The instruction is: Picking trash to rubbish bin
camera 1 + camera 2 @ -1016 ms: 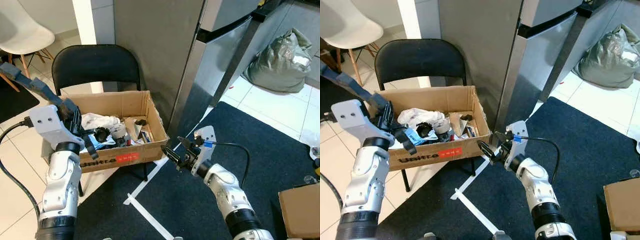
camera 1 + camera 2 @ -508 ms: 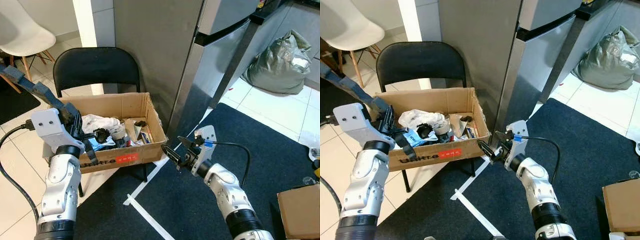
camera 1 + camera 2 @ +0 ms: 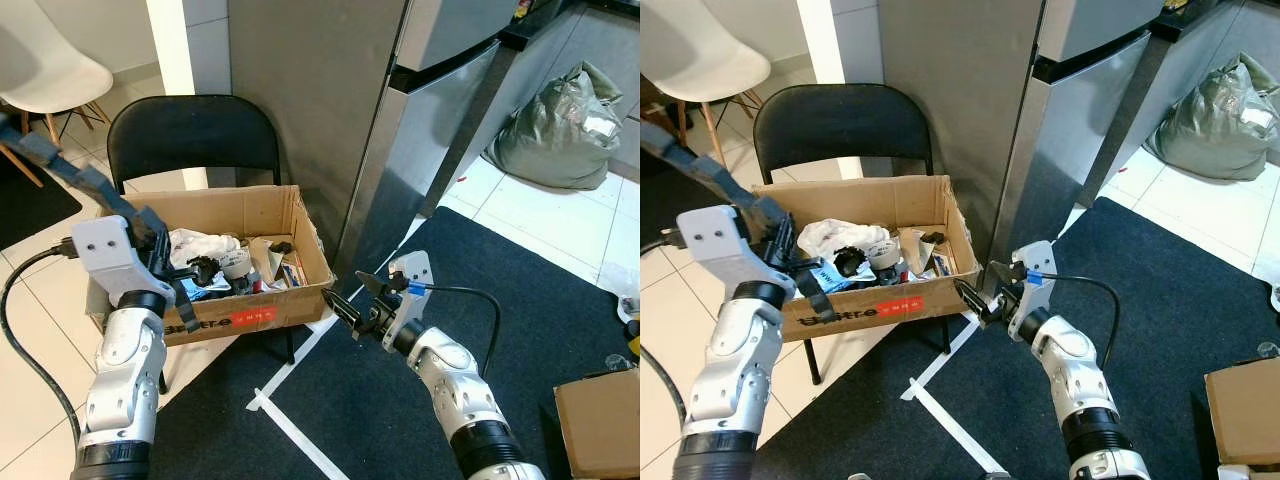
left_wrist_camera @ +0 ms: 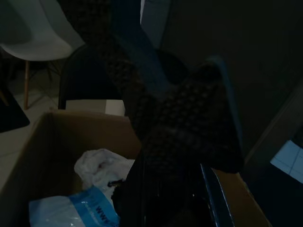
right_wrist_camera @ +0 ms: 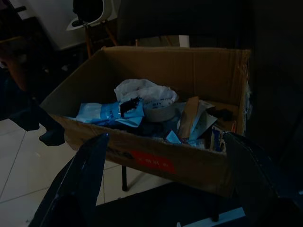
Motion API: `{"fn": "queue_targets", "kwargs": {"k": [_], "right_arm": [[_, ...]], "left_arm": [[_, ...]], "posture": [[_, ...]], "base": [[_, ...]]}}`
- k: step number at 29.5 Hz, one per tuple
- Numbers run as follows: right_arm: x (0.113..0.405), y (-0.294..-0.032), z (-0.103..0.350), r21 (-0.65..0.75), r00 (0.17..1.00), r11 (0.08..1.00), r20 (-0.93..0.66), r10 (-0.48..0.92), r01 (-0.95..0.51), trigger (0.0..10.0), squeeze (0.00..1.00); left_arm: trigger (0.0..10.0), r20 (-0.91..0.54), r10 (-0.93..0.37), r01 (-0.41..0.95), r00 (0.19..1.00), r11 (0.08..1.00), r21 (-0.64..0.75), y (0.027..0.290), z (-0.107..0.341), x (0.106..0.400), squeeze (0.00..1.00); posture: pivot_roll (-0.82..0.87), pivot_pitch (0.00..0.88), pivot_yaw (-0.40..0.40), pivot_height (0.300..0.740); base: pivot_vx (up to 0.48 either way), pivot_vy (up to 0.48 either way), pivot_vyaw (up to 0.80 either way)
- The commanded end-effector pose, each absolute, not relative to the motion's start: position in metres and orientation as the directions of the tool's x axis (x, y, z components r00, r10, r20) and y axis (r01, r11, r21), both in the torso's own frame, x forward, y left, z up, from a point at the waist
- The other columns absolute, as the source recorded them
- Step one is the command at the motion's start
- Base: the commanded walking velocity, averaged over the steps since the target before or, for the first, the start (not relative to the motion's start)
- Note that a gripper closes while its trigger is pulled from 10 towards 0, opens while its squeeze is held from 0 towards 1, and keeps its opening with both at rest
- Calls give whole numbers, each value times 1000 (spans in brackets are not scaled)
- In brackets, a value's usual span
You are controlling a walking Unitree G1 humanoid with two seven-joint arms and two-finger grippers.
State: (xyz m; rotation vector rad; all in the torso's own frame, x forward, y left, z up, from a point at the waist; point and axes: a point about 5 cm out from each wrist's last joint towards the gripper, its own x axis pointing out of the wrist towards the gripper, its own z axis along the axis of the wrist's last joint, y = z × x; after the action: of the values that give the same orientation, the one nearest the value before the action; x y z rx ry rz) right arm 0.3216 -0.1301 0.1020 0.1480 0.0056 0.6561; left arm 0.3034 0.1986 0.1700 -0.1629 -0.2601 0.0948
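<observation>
A cardboard box (image 3: 262, 208) serves as the bin and sits on a black folding chair (image 3: 190, 130). It holds a white bag (image 3: 200, 243), a blue-and-white wrapper (image 5: 106, 112), a tape roll (image 3: 237, 264) and scraps. My left gripper (image 3: 165, 262) hovers over the box's left end, shut on a long dark blue bumpy strip (image 3: 65, 168) that trails up to the left. That strip (image 4: 184, 118) hangs between the fingers in the left wrist view. My right gripper (image 3: 345, 290) is open with nothing in it, just off the box's front right corner.
A steel fridge (image 3: 440, 100) stands behind and to the right of the chair. A dark carpet (image 3: 560, 300) with a white tape line (image 3: 290, 425) lies below my right arm. A stuffed grey-green bag (image 3: 565, 125), a white chair (image 3: 45, 60) and another carton (image 3: 600, 420) stand around.
My left gripper has edged right with the strip, a little further over the box. The right gripper has stayed open in the same place.
</observation>
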Motion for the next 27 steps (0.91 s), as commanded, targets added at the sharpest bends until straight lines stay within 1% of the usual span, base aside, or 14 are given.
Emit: {"fn": "queue_targets", "kwargs": {"k": [1,7,14,19,27], "right_arm": [[319,-129,101,144,789,778,45,612,-611,10000,0],[321,-130,97,131,804,795,24,595,-592,10000,0],[319,-130,96,127,806,798,23,591,-589,10000,0],[319,-129,95,130,806,798,20,592,-589,10000,0],[322,-130,95,117,817,811,5,577,-573,10000,0]], "left_arm": [[10000,236,106,-65,966,983,-174,195,168,301,0],[10000,247,138,-99,959,981,-165,196,167,299,0],[10000,245,121,-81,962,983,-168,192,165,298,0],[10000,249,107,-58,963,979,-197,189,166,297,0],[10000,215,120,-75,969,976,-204,192,163,301,0]], "posture": [[54,112,-78,740],[54,98,-83,740],[56,91,-86,740],[57,92,-87,740],[57,100,-89,740]], "base": [[0,0,0],[0,0,0],[0,0,0],[0,0,0],[0,0,0]]}}
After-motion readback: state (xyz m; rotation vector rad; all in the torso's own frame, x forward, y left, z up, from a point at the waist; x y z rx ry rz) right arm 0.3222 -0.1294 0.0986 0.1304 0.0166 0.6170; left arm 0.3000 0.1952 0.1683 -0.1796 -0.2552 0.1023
